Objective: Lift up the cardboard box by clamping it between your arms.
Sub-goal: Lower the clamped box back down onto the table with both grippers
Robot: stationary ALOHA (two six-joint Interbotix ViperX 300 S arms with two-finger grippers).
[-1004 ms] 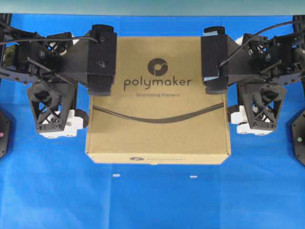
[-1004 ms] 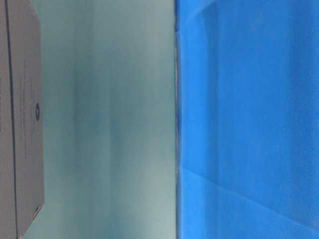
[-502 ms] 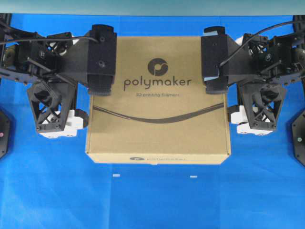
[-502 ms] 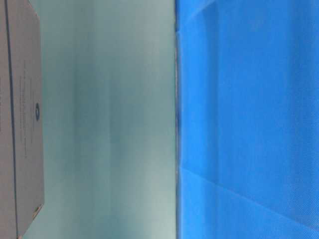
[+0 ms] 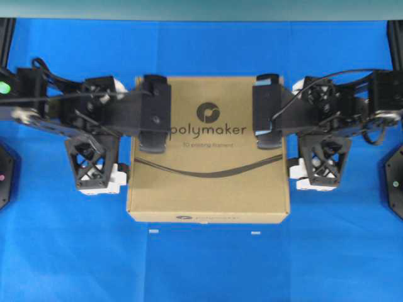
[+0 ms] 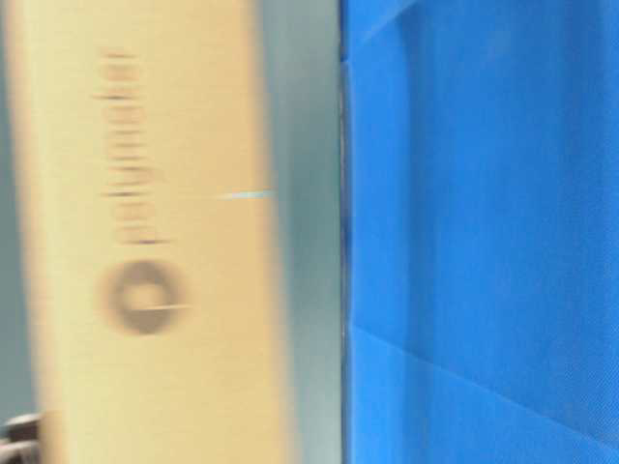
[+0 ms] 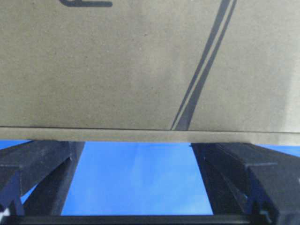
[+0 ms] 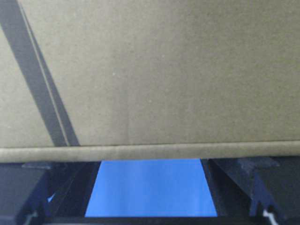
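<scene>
Pressed between the left gripper (image 5: 124, 179) and right gripper (image 5: 293, 173), both spread wide and grasping nothing, the cardboard box (image 5: 208, 182) reads "polymaker" under a round logo, with smaller illegible print beneath.

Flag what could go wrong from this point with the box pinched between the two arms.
1. The cardboard box is held only by side pressure from the left gripper and right gripper, both open; if pressure eases, it could slip down onto the blue cloth.
2. Both contacts sit near the box's far half, so the near edge might sag or pivot.
3. The table-level view is motion-blurred; fast movement may loosen the clamp.
</scene>
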